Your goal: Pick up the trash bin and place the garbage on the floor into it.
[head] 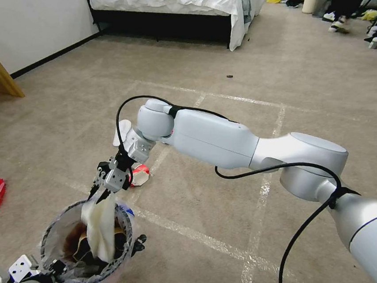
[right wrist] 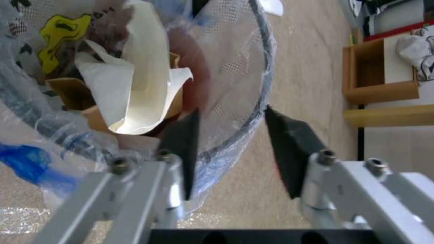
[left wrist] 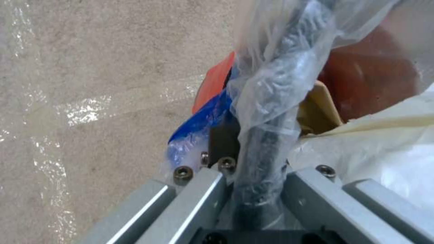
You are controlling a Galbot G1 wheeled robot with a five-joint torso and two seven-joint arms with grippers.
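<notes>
Carpeted floor (head: 184, 93); right claw (head: 98, 185) hangs above trash bin (head: 51, 235).

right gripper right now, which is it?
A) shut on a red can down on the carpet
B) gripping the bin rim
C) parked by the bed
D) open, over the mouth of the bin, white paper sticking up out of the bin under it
D: the right gripper has its jaws apart over the bin, and the white paper stands in the bin's mouth below it; the left gripper holds the rim.
</notes>
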